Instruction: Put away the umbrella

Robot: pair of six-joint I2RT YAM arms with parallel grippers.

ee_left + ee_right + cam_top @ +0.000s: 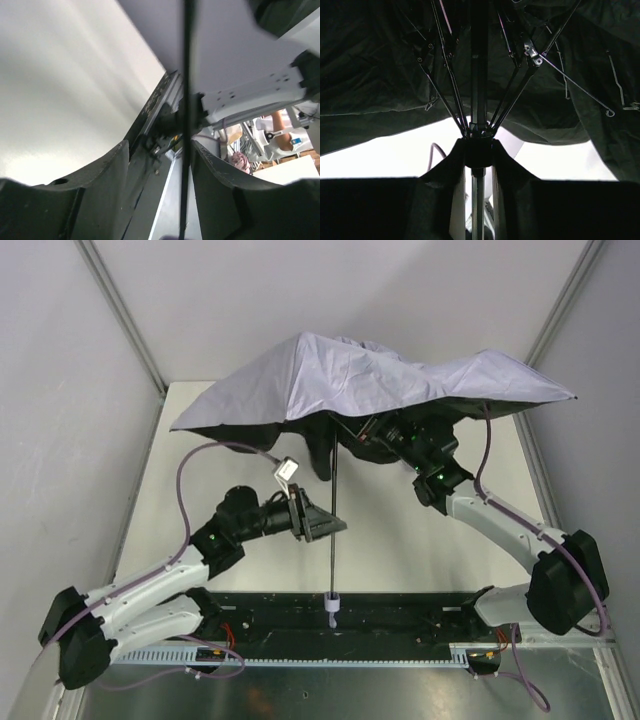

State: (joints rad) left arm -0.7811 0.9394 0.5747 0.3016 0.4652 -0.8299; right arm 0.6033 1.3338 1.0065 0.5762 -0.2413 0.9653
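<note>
The umbrella stands spread, its lavender-grey canopy (370, 375) covering the back of the table. Its thin black shaft (331, 530) runs toward the near edge and ends in the small handle (331, 602). My left gripper (326, 523) is open around the mid shaft. In the left wrist view the shaft (186, 100) runs between the fingers (100, 190), close to the right one. Under the canopy, my right gripper (388, 435) is mostly hidden. In the right wrist view it (479, 150) is shut on the umbrella's black runner (479, 156), where the ribs (520, 90) meet.
A black rail (420, 615) runs along the near edge between the arm bases. The white tabletop (420, 540) is boxed in by pale walls and metal posts (125, 315). The left arm's purple cable (185, 480) loops up beside the canopy edge.
</note>
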